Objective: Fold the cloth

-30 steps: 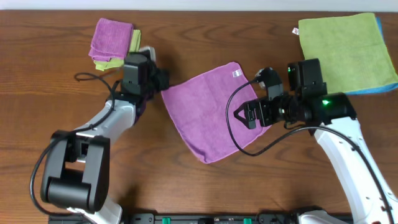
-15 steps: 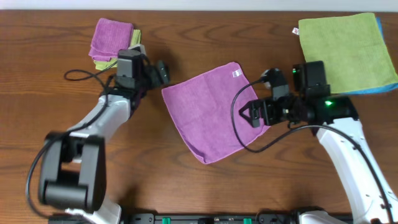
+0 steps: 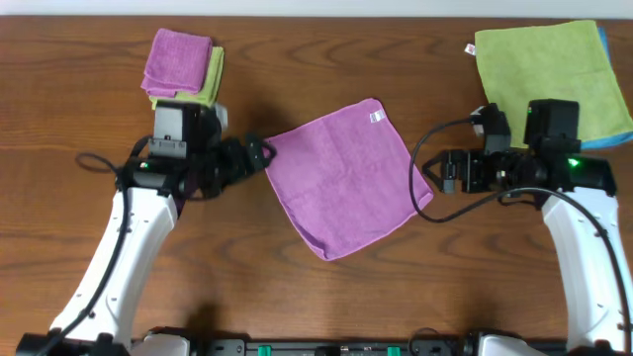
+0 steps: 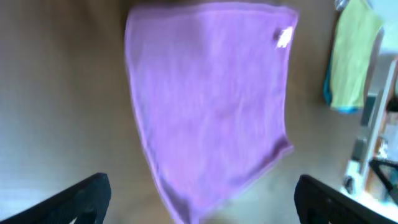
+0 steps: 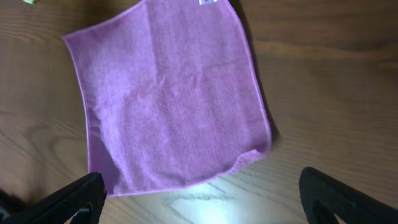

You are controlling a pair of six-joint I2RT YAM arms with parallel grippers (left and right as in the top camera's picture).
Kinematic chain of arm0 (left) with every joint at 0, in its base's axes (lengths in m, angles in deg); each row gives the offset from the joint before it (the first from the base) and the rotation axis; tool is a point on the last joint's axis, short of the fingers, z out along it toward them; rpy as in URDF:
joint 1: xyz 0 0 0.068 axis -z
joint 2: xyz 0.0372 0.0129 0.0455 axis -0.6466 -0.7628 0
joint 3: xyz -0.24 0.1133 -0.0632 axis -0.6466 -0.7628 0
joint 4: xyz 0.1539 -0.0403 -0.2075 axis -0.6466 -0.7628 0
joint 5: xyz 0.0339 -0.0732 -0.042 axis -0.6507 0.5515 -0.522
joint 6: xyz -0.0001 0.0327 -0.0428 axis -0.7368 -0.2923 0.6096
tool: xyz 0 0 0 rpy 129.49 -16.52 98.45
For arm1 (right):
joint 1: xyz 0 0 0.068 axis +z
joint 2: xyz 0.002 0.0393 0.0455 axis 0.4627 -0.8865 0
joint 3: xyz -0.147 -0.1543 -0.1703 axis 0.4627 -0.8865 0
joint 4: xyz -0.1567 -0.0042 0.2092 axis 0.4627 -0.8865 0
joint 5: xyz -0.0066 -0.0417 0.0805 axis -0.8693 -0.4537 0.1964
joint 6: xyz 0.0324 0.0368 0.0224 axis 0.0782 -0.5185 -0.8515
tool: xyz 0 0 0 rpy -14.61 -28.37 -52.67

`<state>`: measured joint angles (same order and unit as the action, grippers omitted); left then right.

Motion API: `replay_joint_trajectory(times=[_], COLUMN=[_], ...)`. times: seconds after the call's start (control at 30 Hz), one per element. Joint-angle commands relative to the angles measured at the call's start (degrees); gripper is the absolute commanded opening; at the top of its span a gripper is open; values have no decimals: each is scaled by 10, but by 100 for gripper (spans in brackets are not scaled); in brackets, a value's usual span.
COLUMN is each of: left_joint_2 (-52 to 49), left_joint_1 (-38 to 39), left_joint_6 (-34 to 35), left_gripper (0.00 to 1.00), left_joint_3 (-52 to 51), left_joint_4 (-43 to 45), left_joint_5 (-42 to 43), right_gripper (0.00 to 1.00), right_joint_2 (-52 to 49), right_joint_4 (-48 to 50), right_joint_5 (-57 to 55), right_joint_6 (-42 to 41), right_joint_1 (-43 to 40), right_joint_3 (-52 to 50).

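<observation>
Between my two arms, on the table (image 3: 316, 49), the cloth (image 3: 341, 178) lies flat and unfolded. It is turned like a diamond, with its white tag (image 3: 376, 117) at the far corner. My left gripper (image 3: 263, 153) stands with jaws spread and empty, just beside the cloth's left corner. The right gripper (image 3: 438, 170), equally wide and empty, sits near the right corner but a touch farther off. With the left wrist view blurred, I'd judge, not swear, that the left arm is nearer for the first pinch.
</observation>
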<state>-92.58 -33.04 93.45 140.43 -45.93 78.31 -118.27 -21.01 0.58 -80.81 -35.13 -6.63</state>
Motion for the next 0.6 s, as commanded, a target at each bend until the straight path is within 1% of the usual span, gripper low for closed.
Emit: replay_joint_trajectory(times=[0.0,0.1,0.33,0.57], left_joint_2=[1,1,1,1], left_joint_1=[16,43,95,108], left_joint_6=[44,88,198,308], left_gripper=[95,95,95,95], left_joint_3=[-24,-76,-197,-297], left_joint_4=[-17,26,195,325], left_joint_5=[41,66,92,101], right_gripper=[99,99,99,99], right_joint_2=[2,2,2,2], right_joint_4=[-4,-5,-9,-10], right_joint_5=[26,32,44,62], right_joint_6=[28,34,33,31], right_joint_1=[-13,-17,-18,-18], right_joint_3=[-2,-2,-2,-2])
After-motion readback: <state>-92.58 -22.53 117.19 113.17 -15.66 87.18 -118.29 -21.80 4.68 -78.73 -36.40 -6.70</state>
